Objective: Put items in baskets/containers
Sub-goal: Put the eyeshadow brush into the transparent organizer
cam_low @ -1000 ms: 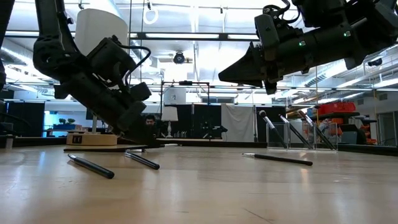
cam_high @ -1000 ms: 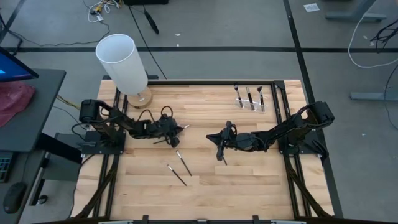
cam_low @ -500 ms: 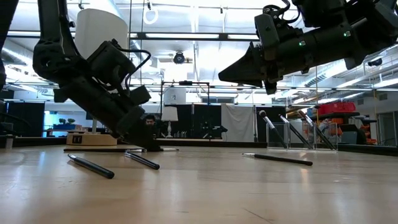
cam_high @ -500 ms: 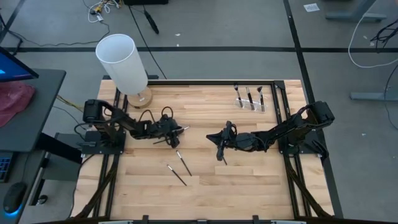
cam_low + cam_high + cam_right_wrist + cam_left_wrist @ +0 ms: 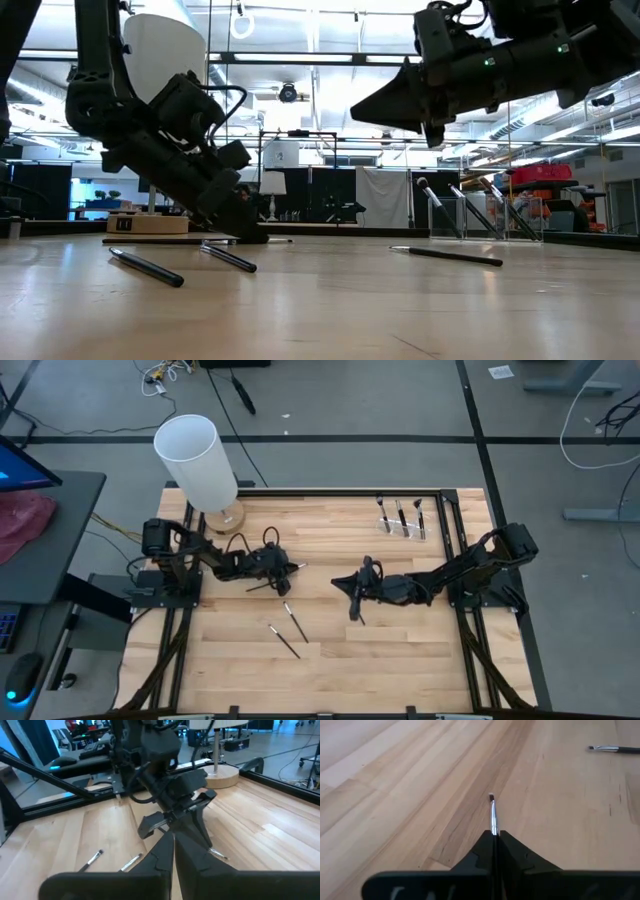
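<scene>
Since a second ago the left arm's shoulder end has swung a bit further in along the table edge, and the left gripper (image 5: 290, 568) has settled low on the wood, its fingers now pinched tight on a thin brush (image 5: 493, 816). The right gripper (image 5: 352, 600) hasn't budged, hanging above the middle of the table with its fingers pressed together and nothing in them as far as I can see. My take on doing this bit well: lift straight up and slow, since the grip looks like it's near the ferrule end and a skinny handle can pivot, then carry it across to the clear holder (image 5: 401, 525) at the far right corner and tip it upright before dropping it in. The brush itself is a slim silver ferrule with a tiny dark tip, poking out past the fingers and lying nearly flat over the table (image 5: 400, 660). Three brushes already stand in the holder, and three more loose brushes (image 5: 295, 622) lie on the wood nearby.
</scene>
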